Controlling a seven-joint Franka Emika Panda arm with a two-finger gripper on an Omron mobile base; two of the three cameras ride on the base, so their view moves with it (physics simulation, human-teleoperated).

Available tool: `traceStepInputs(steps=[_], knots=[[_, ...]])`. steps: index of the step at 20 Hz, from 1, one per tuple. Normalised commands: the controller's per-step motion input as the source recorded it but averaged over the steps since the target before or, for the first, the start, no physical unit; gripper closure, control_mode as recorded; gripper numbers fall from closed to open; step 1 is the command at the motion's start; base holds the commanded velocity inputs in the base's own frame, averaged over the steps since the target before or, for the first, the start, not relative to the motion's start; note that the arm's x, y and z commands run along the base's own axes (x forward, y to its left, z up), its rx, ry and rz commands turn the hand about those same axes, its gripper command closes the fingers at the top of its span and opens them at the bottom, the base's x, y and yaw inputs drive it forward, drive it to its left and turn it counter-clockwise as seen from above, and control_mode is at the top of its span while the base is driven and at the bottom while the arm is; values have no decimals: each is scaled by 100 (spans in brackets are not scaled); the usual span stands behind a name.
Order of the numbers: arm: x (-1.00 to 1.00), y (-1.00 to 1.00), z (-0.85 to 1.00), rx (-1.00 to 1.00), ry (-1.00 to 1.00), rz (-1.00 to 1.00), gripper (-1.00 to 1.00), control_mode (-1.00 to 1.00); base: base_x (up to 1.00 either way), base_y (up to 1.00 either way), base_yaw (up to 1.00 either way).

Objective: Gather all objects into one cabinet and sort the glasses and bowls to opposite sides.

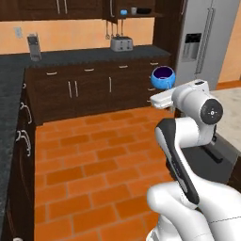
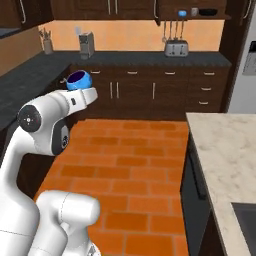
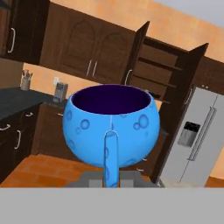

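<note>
A bright-blue bowl (image 1: 163, 76) with a dark navy inside is held upright above the tiled floor, with my gripper (image 1: 162, 87) shut on its handle. The right base view has this bowl (image 2: 79, 79) sitting over my gripper (image 2: 81, 88). Close up in the hand view, the bowl (image 3: 111, 124) stands just above my gripper (image 3: 110, 174). The dark wood wall cabinet (image 1: 141, 16) is open at the far wall. On its shelf stand a second blue bowl (image 1: 124, 12), a grey-beige cup (image 1: 133, 10) and a black bowl (image 1: 144, 10).
A silver toaster (image 1: 121, 44) sits on the far dark counter under the cabinet. A steel fridge (image 1: 202, 42) stands at the right, and a pale stone island (image 2: 225, 150) lies close on my right. A dark counter (image 1: 7, 99) with drawers runs along the left.
</note>
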Motion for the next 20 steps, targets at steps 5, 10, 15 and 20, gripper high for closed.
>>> traceStepInputs(steps=[5, 10, 15, 20], knots=[[0, 0, 0, 0, 0, 0, 100, 100, 100, 0, -19], [0, 0, 0, 0, 0, 0, 100, 100, 100, 0, -22], [0, 0, 0, 0, 0, 0, 100, 100, 100, 0, -23], [0, 0, 0, 0, 0, 0, 100, 100, 95, -2, -28]])
